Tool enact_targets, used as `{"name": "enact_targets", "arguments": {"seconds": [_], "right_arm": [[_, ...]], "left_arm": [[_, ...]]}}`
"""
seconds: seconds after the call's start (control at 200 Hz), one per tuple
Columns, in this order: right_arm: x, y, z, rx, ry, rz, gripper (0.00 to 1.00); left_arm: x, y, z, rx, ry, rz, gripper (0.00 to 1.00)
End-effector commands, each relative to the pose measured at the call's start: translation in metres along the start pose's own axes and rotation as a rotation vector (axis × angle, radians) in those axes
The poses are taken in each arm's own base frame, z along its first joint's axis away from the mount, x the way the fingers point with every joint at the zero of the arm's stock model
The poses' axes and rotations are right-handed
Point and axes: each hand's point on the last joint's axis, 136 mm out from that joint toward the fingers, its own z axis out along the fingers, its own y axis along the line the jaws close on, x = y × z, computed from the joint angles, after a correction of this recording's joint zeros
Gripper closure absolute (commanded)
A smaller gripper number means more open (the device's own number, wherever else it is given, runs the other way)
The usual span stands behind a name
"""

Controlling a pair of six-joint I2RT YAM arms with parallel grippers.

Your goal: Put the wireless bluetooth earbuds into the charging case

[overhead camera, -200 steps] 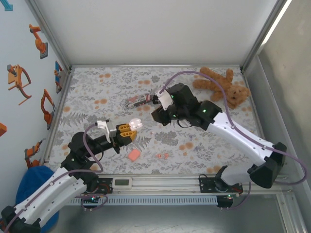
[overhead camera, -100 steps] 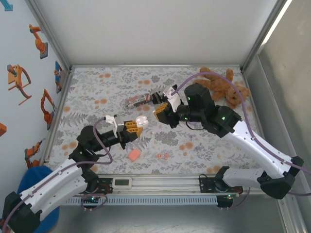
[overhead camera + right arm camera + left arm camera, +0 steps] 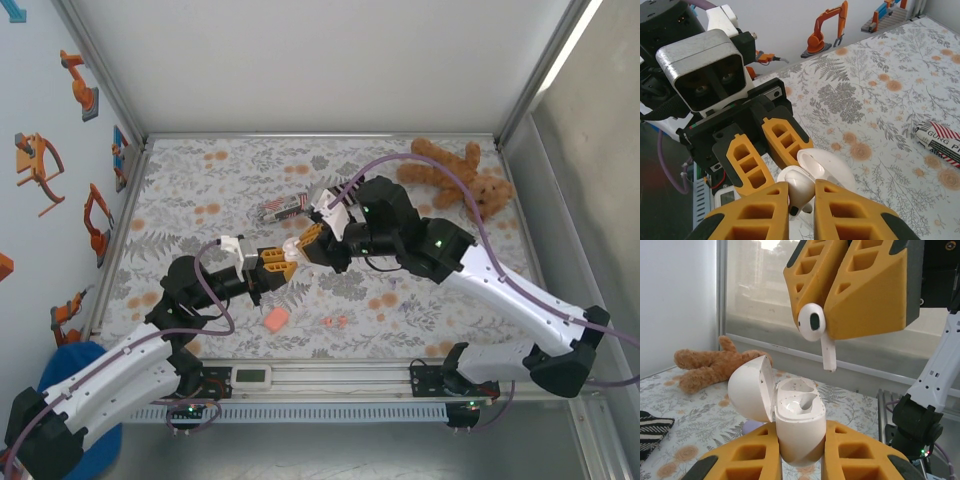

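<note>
A smooth white, stemmed earbud (image 3: 811,321) is pinched in the closed right gripper (image 3: 801,192), just above the glossy, egg-shaped white case (image 3: 796,410). The case is clamped by the left gripper (image 3: 280,258), its lid hinged open.

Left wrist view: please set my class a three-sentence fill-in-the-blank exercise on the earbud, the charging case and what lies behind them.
1. The left gripper has its fingers shut on the white charging case, whose lid stands ____.
2. The right gripper pinches a white earbud between its fingers, directly ____ the case.
3. Behind the case, a brown ____ lies on the flowered table.

Missing words: open; above; teddy bear.
</note>
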Motion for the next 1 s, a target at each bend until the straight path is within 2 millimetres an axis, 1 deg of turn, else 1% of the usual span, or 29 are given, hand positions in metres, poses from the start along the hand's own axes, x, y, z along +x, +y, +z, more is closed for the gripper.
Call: {"name": "enact_targets", "arguments": {"seconds": [0.0, 0.11, 0.441, 0.676, 0.992], "right_arm": [[-0.020, 0.005, -0.001, -0.002, -0.053, -0.055, 0.84], [-0.022, 0.006, 0.000, -0.003, -0.059, -0.065, 0.84], [-0.018, 0.003, 0.007, 0.002, -0.039, -0.064, 0.84], [-0.008, -0.001, 0.011, 0.022, -0.004, -0.056, 0.84], [0.002, 0.007, 0.014, -0.026, 0.025, -0.042, 0.84]], "left_arm": [[-0.025, -0.010, 0.000, 0.041, -0.062, 0.044, 0.89], [-0.025, -0.011, 0.000, 0.043, -0.062, 0.045, 0.89], [-0.026, -0.013, -0.001, 0.049, -0.066, 0.049, 0.89], [-0.028, -0.014, -0.002, 0.050, -0.069, 0.050, 0.89], [-0.028, -0.015, -0.003, 0.049, -0.069, 0.053, 0.89]]}}
